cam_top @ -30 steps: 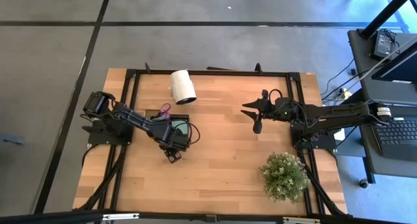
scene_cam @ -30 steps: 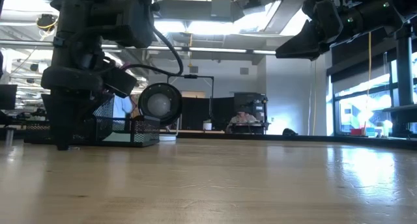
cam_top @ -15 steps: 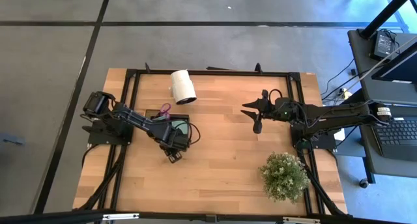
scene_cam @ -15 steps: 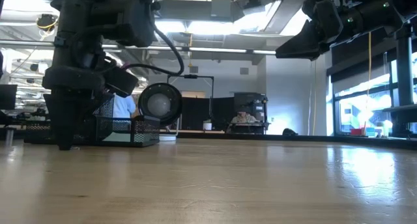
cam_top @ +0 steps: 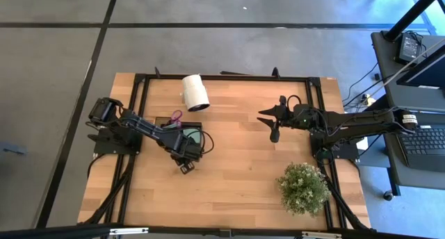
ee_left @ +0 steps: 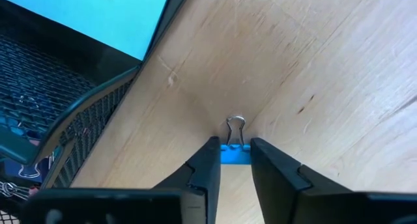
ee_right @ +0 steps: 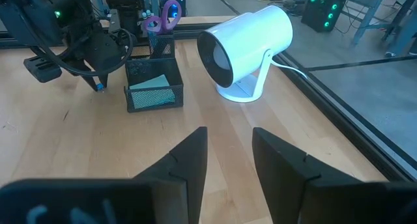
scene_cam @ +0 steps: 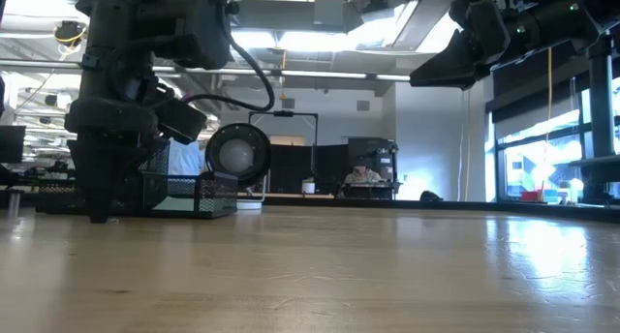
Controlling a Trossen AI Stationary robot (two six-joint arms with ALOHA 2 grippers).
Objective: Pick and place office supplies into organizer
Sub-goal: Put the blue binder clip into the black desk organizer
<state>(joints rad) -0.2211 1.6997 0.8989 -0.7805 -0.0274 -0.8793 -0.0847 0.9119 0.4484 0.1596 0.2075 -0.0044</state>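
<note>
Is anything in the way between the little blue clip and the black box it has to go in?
Nothing visible. The blue clip sits between the left gripper fingers on bare wood, and the organizer stands right beside it, with only its low mesh wall to clear.

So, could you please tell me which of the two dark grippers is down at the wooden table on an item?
The left gripper: its fingers flank a small blue binder clip beside the black mesh organizer. The right gripper hangs empty above the table.

Blue binder clip (ee_left: 234,152) beside mesh organizer (ee_left: 58,120)
</note>
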